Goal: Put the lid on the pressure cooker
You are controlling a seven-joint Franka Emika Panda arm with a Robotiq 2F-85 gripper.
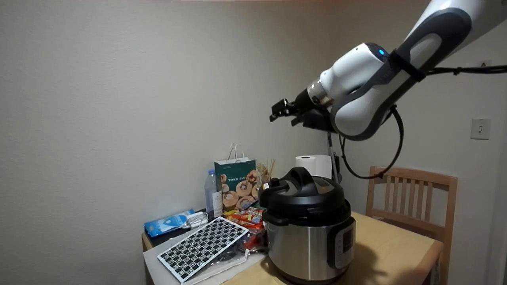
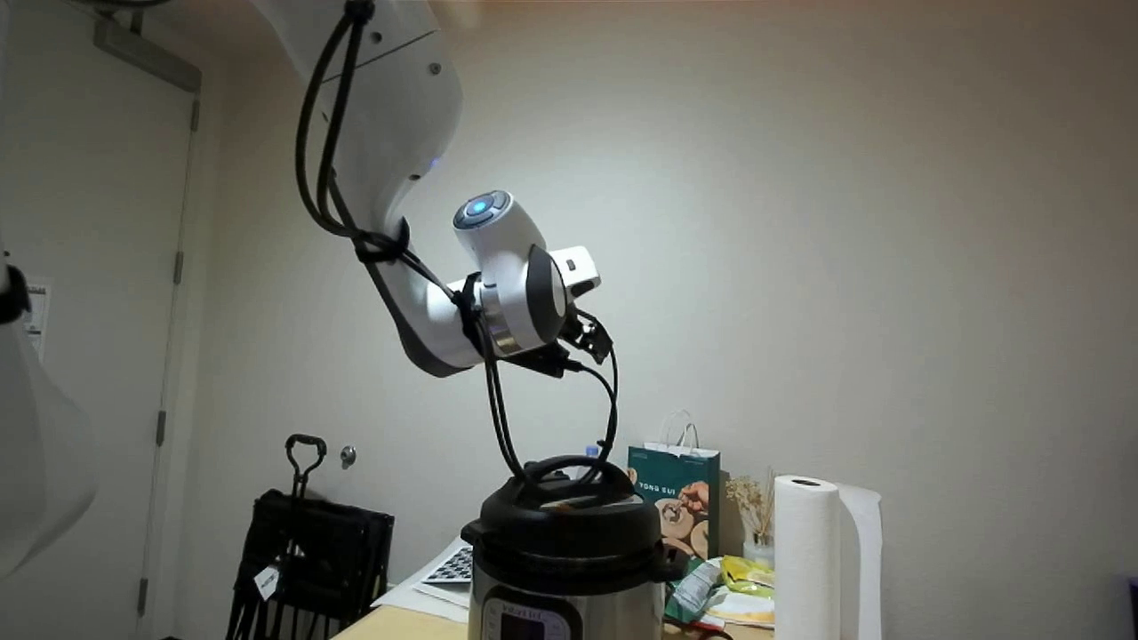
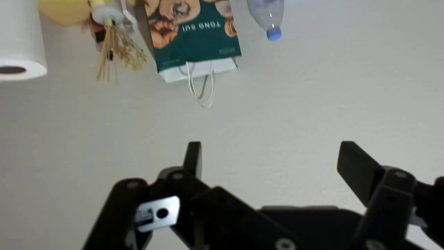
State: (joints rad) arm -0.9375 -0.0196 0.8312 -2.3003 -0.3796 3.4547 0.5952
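While jaws gape, one lid (image 1: 304,200), atop one cooker (image 1: 299,251)

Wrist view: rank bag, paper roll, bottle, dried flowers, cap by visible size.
1. Bag
2. Paper roll
3. Bottle and dried flowers: too close to rank; the flowers spread wider, but sparsely
4. Cap
Frame edges cut off bag, paper roll and bottle.

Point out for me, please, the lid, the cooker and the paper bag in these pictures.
Lid (image 1: 304,202), in an exterior view, on its black side.
Cooker (image 1: 299,251), in an exterior view, on its steel body.
Paper bag (image 3: 197,41), in the wrist view, on its green front.
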